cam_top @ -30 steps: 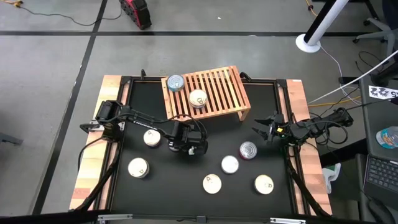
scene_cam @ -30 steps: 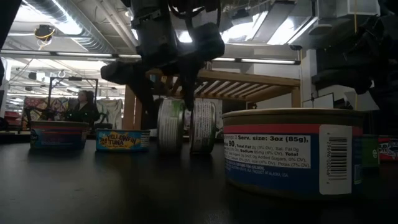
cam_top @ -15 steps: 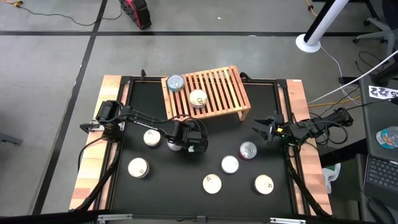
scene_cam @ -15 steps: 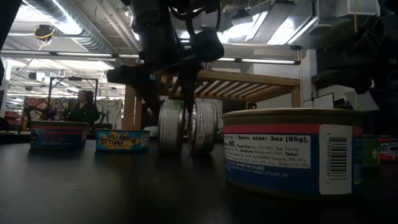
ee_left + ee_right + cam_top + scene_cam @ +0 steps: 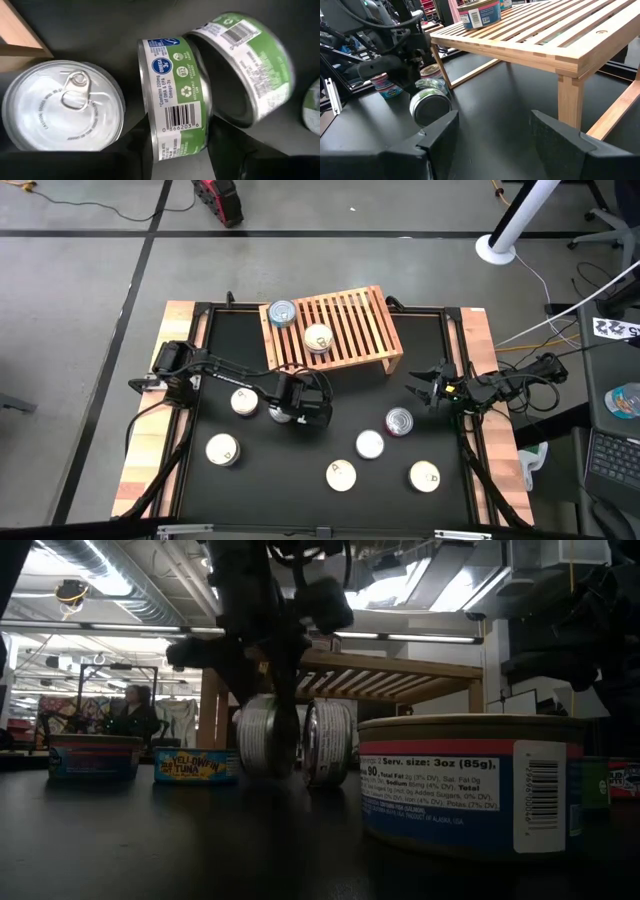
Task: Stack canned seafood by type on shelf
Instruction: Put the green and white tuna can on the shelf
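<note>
Closing on a green-label tin (image 5: 175,105) standing on edge, the left gripper (image 5: 290,412) sits left of centre on the black surface (image 5: 420,360), jaws half shut around it. A second tin on edge (image 5: 328,743) leans close; it could roll or get knocked. Right gripper (image 5: 425,391) waits open at right. The shelf (image 5: 345,330) at upper centre holds two tins.

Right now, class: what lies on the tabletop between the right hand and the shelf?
Nothing: in the right wrist view only bare black tabletop separates the open right hand from the shelf.
</note>
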Motion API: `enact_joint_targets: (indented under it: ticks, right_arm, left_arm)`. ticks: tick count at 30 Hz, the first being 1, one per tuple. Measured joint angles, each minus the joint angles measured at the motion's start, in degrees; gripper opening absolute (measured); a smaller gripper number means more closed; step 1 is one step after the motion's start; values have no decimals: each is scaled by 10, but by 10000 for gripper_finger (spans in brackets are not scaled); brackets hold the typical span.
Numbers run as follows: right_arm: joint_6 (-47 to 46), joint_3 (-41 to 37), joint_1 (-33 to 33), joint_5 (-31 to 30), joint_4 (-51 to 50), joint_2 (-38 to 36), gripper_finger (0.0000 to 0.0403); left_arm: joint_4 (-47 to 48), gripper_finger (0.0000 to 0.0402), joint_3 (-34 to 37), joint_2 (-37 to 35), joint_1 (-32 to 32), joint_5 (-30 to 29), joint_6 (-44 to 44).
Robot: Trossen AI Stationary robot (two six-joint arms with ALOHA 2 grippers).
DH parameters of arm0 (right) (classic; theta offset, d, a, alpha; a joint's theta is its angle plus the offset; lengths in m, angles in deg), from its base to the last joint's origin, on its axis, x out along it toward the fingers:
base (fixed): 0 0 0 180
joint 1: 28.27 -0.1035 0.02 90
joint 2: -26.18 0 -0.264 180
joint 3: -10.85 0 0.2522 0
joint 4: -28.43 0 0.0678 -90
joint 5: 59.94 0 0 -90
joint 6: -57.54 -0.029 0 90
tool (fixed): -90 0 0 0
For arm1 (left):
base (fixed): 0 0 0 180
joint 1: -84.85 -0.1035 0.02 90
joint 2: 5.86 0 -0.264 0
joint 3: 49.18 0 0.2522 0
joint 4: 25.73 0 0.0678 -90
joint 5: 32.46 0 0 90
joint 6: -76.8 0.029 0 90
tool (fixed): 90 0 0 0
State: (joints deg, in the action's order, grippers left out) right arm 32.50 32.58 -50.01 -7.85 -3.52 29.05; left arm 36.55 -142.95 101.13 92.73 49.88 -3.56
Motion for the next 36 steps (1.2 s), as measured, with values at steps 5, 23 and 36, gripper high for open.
enact_joint_targets:
  ticks: [5,23,36]
  right_arm:
    - [0,0,0,0,0,0,243]
    - [0,0,0,0,0,0,243]
    - [0,0,0,0,1,0,243]
  left_arm:
    - [25,136,0,-29,0,21,27]
    - [25,137,-88,-135,19,69,348]
    - [174,140,-125,-223,-22,-164,472]
